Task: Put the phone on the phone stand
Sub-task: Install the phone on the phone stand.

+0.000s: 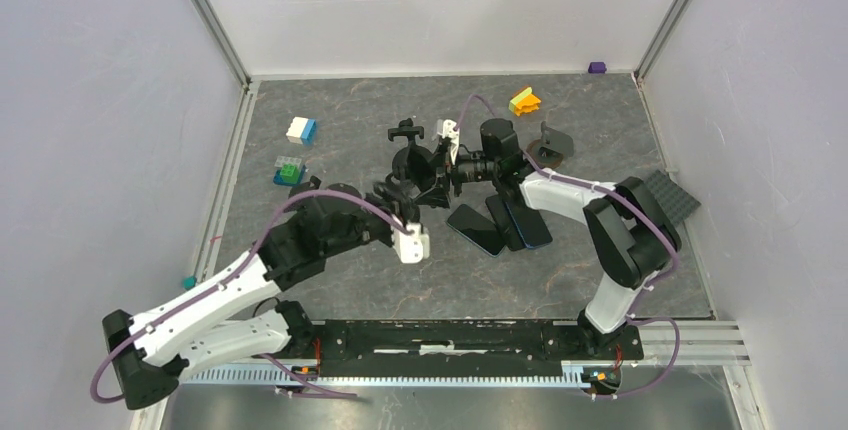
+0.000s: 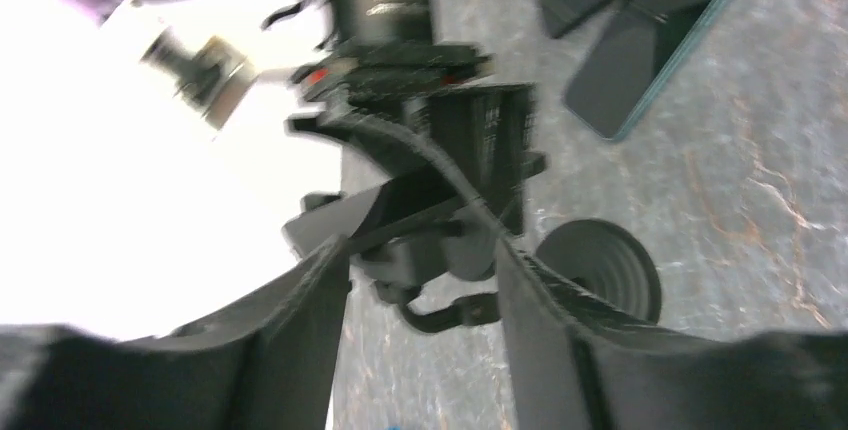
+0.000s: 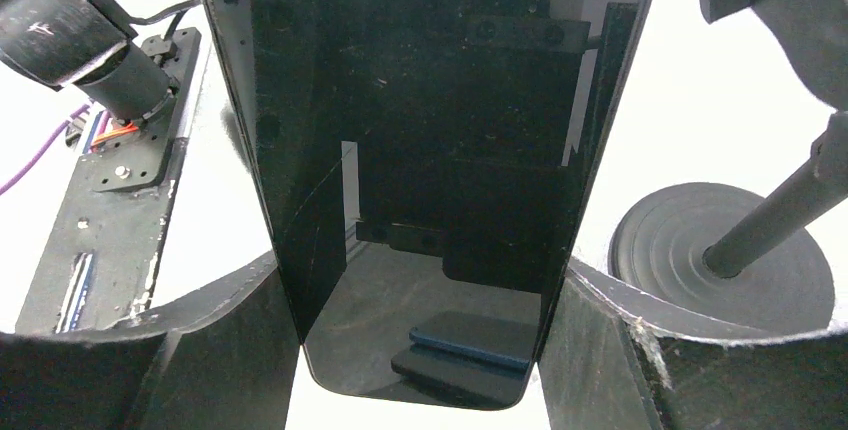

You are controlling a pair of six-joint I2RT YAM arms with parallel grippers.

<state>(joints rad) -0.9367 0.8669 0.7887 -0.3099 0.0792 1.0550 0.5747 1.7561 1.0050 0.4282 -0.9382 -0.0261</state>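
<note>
A black phone (image 3: 420,150) stands upright between my right gripper's (image 3: 425,280) fingers, its glossy screen facing the camera. In the top view the right gripper (image 1: 447,165) holds it at the table's middle, right against the black phone stand (image 1: 412,168). The stand's round base (image 3: 720,260) and stem show just right of the phone. My left gripper (image 1: 400,198) reaches in from the near left. In the left wrist view its fingers (image 2: 425,250) are open near the stand's cradle (image 2: 430,245), with the round base (image 2: 600,270) beyond them.
Three more phones (image 1: 475,228) (image 1: 525,220) lie flat just right of the stand, and show in the left wrist view (image 2: 650,40). Another black stand (image 1: 555,140) sits behind. Toy blocks (image 1: 301,130) (image 1: 288,170) (image 1: 524,101) lie at the back.
</note>
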